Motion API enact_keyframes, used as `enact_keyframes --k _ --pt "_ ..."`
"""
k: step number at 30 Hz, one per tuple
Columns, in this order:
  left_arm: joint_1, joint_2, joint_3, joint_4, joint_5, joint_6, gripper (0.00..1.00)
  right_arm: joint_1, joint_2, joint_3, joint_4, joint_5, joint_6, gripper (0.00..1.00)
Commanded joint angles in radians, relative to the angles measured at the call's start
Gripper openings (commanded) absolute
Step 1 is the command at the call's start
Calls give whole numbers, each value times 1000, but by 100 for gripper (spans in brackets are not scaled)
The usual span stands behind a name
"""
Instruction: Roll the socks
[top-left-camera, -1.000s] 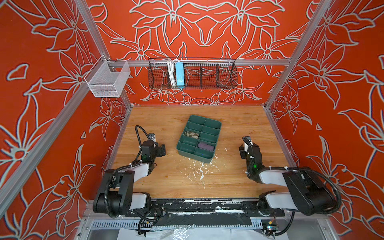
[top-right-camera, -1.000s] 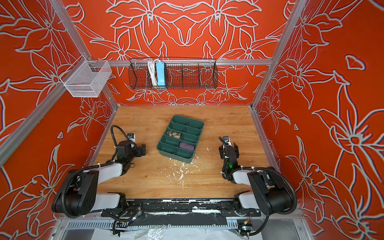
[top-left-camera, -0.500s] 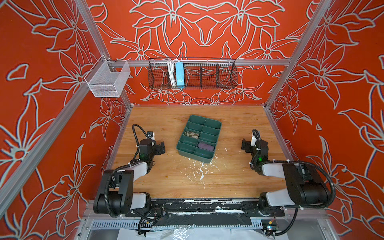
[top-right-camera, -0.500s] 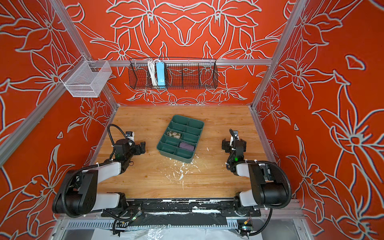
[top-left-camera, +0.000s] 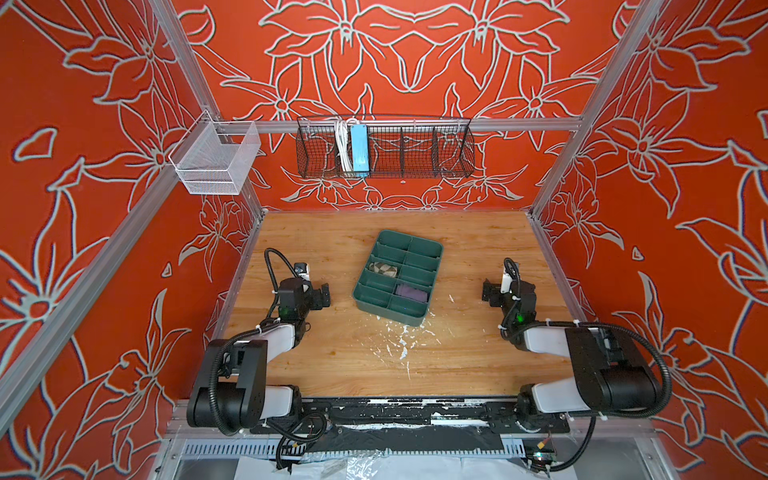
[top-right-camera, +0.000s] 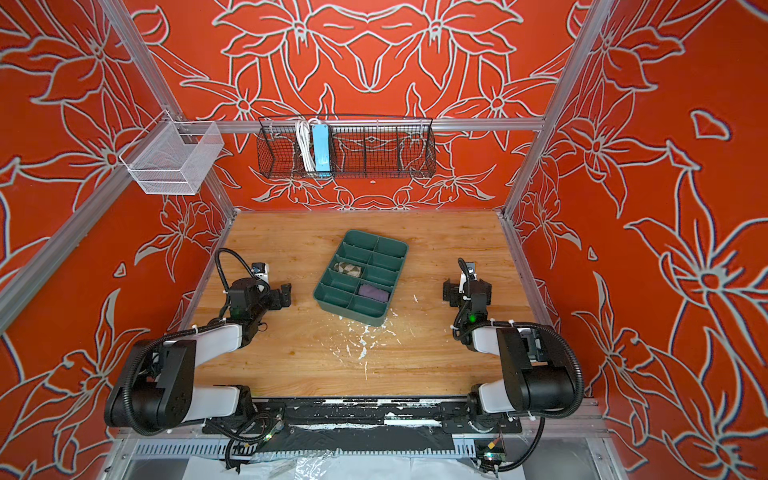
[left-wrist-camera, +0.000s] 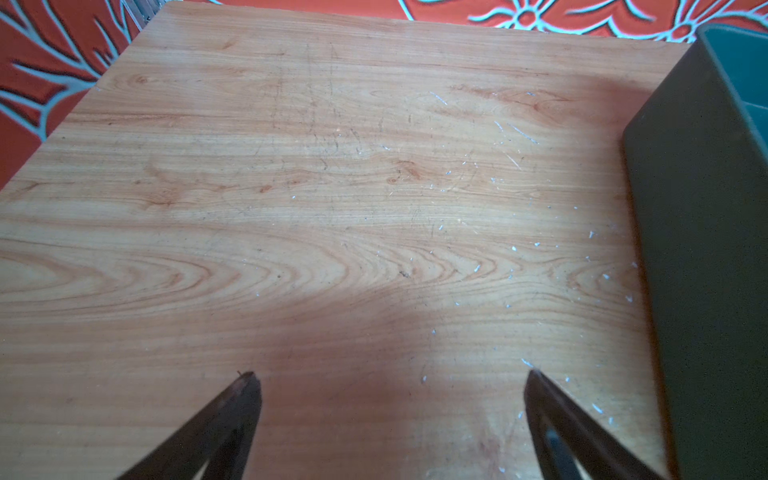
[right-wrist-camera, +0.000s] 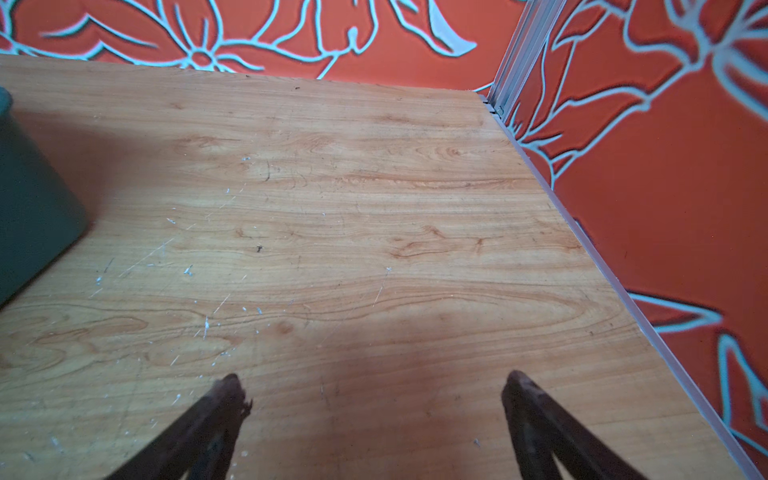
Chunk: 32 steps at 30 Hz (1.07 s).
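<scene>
- White flecks (top-left-camera: 402, 347) are scattered over the worktop (top-left-camera: 332, 365) towards the middle of its near edge, just in front of the tray.
- The left gripper (top-left-camera: 322, 296) sits by the worktop's left edge with its jaws spread wide and nothing between them. Its wrist view shows only bare wood between the fingertips (left-wrist-camera: 249, 386).
- The right gripper (top-left-camera: 489, 293) sits by the right edge, also released and empty, over bare wood.
- The green tray (top-left-camera: 390, 314) stands between the grippers at the middle of the worktop, turned slightly askew and apart from both.
- The purple sock (top-left-camera: 411, 293) lies rolled in a right-column compartment, second row from the near end.
- The beige argyle sock (top-left-camera: 382, 269) lies rolled in a left-column compartment, one row farther back.
- Beyond the far edge, a black wire basket (top-left-camera: 415, 166) holding a blue power strip (top-left-camera: 359, 149) hangs on the back wall. A white mesh basket (top-left-camera: 212, 166) hangs near the far-left corner.
</scene>
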Motion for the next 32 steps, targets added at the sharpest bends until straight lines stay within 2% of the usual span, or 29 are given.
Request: enact_keyframes --k 1,32 --pt "5 4 12 25 11 -2 97 6 -8 13 -6 4 20 98" --pt "5 2 10 25 11 -2 97 7 -15 8 -1 3 20 98"
